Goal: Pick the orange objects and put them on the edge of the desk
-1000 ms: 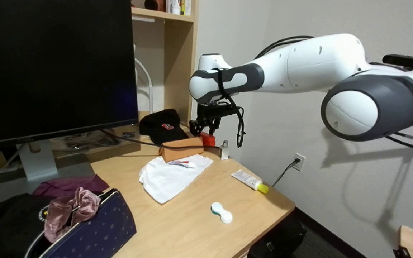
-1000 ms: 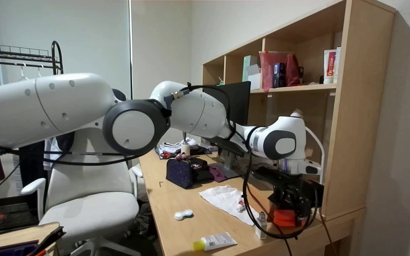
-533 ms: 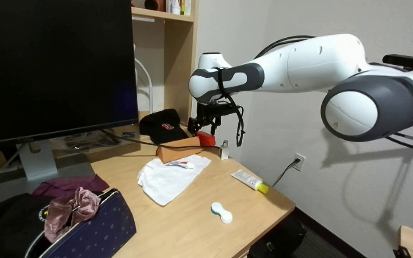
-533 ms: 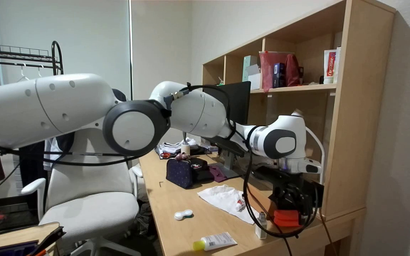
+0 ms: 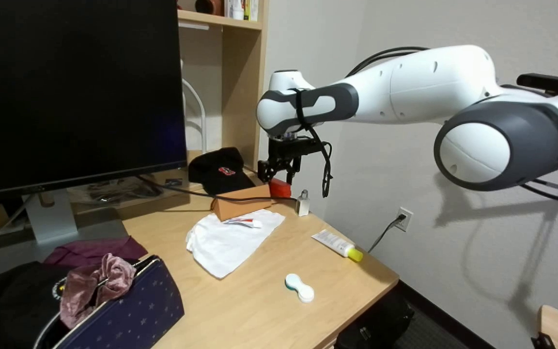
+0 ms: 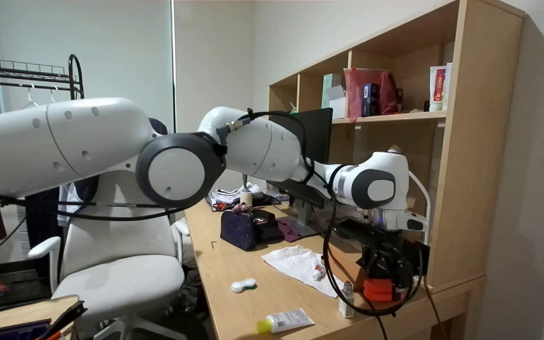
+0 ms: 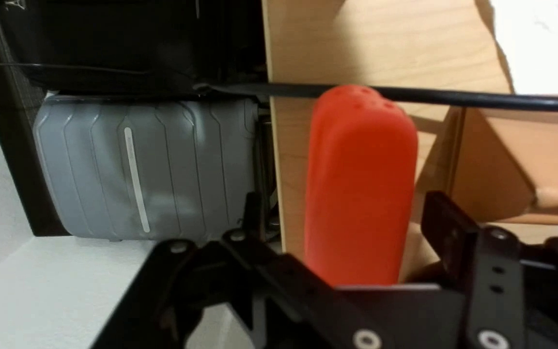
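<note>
The gripper has its black fingers wide apart, unclenched, one on each side of an orange-red piece. Gaps show at both sides.

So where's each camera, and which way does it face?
In an exterior view: set higher than the desk, facing the wall; arm and gripper show.
In an exterior view: beyond the desk's end, facing along it, chair at left; arm and gripper show.
Wrist view: on the arm, facing down past open fingers to the orange piece.
Both exterior views share the white cloth.
</note>
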### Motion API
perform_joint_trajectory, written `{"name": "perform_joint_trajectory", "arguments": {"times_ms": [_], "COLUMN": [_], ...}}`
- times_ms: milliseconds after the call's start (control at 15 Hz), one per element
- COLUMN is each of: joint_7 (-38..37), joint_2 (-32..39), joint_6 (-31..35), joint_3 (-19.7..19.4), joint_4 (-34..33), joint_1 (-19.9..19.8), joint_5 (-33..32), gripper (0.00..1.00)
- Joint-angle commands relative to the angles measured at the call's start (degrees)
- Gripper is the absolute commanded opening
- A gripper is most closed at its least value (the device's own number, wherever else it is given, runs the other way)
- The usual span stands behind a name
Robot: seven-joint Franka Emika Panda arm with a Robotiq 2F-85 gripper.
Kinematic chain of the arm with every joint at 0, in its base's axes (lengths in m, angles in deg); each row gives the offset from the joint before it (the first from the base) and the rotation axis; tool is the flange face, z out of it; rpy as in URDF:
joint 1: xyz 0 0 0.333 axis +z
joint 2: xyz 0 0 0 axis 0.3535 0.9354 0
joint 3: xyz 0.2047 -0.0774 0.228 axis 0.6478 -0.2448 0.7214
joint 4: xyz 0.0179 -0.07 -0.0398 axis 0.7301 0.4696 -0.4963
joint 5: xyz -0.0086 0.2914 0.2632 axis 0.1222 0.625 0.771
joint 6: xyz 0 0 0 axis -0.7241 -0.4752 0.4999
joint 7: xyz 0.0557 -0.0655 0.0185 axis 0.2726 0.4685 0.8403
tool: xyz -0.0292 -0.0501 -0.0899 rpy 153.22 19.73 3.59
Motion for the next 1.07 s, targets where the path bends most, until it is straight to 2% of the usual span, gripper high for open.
{"name": "perform_joint_trajectory", "arguments": {"times_ms": [0,200,333,400,1000], "joint_7": [0.17,0.29,0.29,0.32,0.48], "joint_2": [0.55,0.71,0.78,0.82,2.05], "joint_6": [-4.31,-5.96,-6.68,-6.85,-5.43], "joint_3": [0.58,0.66,0.69,0.72,2.41], "joint_4": [-2.63,-3.17,-3.45,-3.60,-5.61], "joint_1": [-1.00,-1.26,-1.29,-1.29,-0.97], "joint_5": [0.87,0.90,0.87,0.89,1.14], "gripper": [0.54,0.33,0.22,0.19,0.19]}}
